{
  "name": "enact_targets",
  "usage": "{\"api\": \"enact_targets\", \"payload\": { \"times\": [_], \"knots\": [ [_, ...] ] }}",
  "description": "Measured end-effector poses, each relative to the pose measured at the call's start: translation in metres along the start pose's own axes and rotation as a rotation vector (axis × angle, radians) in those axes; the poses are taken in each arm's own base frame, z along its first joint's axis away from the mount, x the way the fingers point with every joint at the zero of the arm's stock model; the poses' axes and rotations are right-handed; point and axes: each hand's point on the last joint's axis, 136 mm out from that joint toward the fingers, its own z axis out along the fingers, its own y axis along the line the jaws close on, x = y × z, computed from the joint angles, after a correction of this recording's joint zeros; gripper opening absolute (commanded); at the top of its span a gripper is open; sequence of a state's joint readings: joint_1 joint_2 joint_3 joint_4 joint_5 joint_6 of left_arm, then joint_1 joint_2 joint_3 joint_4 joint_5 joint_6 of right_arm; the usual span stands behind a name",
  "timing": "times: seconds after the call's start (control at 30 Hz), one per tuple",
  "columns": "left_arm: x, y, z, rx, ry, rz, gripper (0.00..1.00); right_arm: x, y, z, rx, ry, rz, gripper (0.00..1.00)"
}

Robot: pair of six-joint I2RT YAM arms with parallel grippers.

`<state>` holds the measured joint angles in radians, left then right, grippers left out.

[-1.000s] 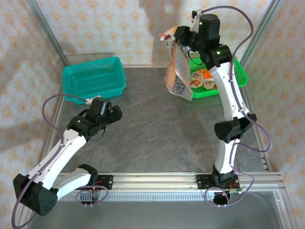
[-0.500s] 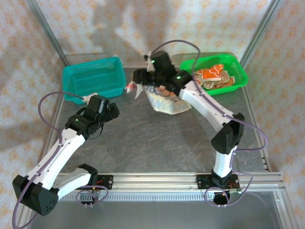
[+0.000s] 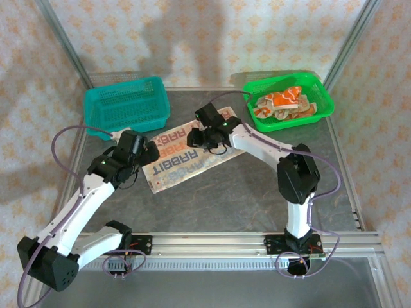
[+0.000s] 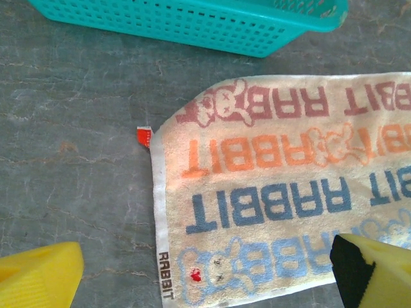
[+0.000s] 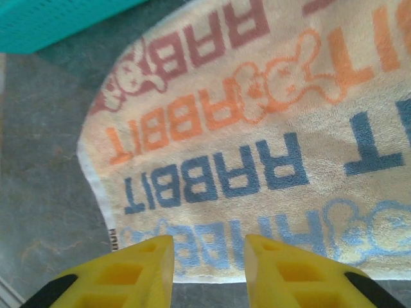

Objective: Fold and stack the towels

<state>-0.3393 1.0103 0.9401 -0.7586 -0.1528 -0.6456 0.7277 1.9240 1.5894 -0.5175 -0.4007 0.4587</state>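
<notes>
Your RABBIT towel (image 3: 183, 160) lies flat mid-frame, left gripper (image 3: 145, 151) open at its left edge, right gripper (image 3: 197, 136) partly open over its upper part.

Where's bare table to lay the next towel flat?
Bare table lies between the RABBIT towel and the near rail, and in front of the green basket. Crowded from the teal basket across the towel, where the left gripper and right gripper sit.

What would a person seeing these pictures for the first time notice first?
A cream towel printed with rows of RABBIT lettering lies spread flat mid-table, with the left gripper and the right gripper above it. Behind it stand a teal basket at far left and a green basket holding more towels at far right.
</notes>
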Motion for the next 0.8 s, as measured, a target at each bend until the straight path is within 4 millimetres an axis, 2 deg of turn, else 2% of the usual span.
{"api": "enact_targets", "payload": {
  "times": [0.1,0.23,0.33,0.4,0.5,0.6,0.67,0.73,0.8],
  "knots": [
    [0.004,-0.002,0.003,0.002,0.020,0.005,1.00,0.005,-0.008,0.026,0.006,0.031,0.019,0.29],
    [0.005,-0.003,0.004,0.007,0.027,0.010,1.00,0.026,-0.036,0.060,0.067,0.103,0.042,0.28],
    [0.009,-0.002,0.006,0.010,0.038,0.018,1.00,0.048,-0.065,0.071,0.127,0.158,0.065,0.27],
    [0.012,-0.002,0.007,0.012,0.049,0.021,1.00,0.055,-0.081,0.072,0.153,0.176,0.078,0.26],
    [0.015,-0.002,0.009,0.014,0.055,0.023,1.00,0.050,-0.095,0.064,0.167,0.150,0.083,0.24],
    [0.016,-0.005,0.010,0.029,0.063,0.027,0.99,0.049,-0.123,0.048,0.222,0.129,0.096,0.23],
    [0.017,-0.010,0.014,0.044,0.075,0.028,0.96,0.049,-0.145,0.034,0.271,0.115,0.110,0.24],
    [0.021,-0.019,0.022,0.068,0.100,0.035,0.80,0.052,-0.168,0.018,0.329,0.112,0.127,0.26],
    [0.027,-0.030,0.035,0.093,0.136,0.045,0.66,0.053,-0.180,0.006,0.369,0.110,0.134,0.26]
  ]
}}
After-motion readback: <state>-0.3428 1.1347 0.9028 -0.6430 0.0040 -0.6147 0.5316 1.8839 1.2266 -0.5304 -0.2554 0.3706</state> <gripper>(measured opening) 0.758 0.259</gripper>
